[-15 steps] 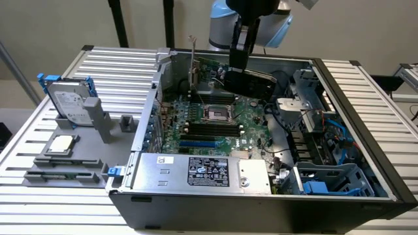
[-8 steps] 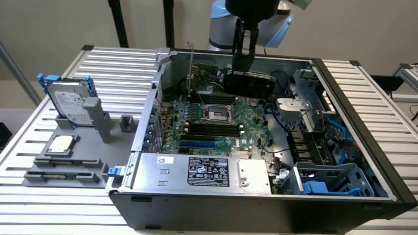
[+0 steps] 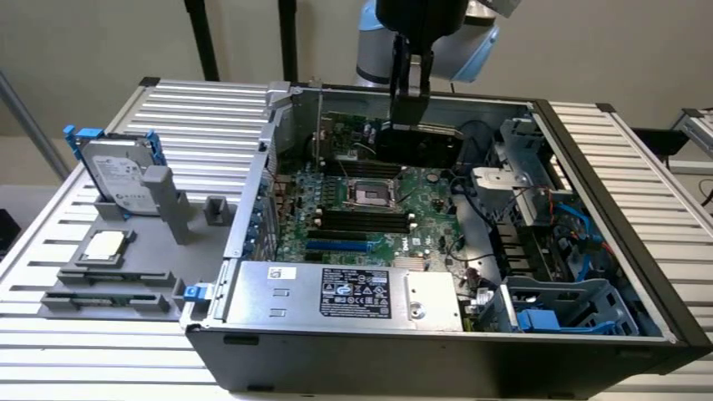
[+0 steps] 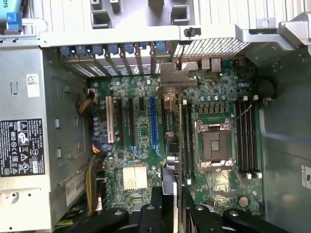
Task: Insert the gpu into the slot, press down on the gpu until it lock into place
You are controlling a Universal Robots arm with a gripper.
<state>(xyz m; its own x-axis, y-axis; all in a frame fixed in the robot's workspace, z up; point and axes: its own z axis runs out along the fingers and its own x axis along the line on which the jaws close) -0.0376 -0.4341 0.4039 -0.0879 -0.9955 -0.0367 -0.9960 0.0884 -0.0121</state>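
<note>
- My black fingers (image 4: 156, 206) are clenched on the thin flat gpu (image 3: 422, 144), a green circuit board with a black cover and a silver metal end bracket. They pinch it near its upper edge, one on each face.
- In the exterior view my gripper (image 3: 409, 113) holds the card upright in the air inside the open black computer case (image 3: 446, 368), which lies on the slatted pale metal desk (image 3: 100, 368).
- The gpu is not seated. Its lower edge hangs clear of the green motherboard (image 3: 429, 219), towards the far end of the case.
- The long narrow bright-blue plastic slot (image 3: 337, 247) is bare, down on the board near the silver power supply box (image 3: 346, 292).
- In the wrist view I see the card edge-on (a thin line running from my fingers out to its bracket). It runs parallel to the slot and just beside it, between the slot and the nearest black memory slots (image 4: 186, 141).
- The square silver processor socket (image 4: 214, 145) sits beyond those memory slots, away from the card.
- A grey hard drive with blue rails (image 3: 117, 171) stands on the desk outside the case, on the exterior view's left.
</note>
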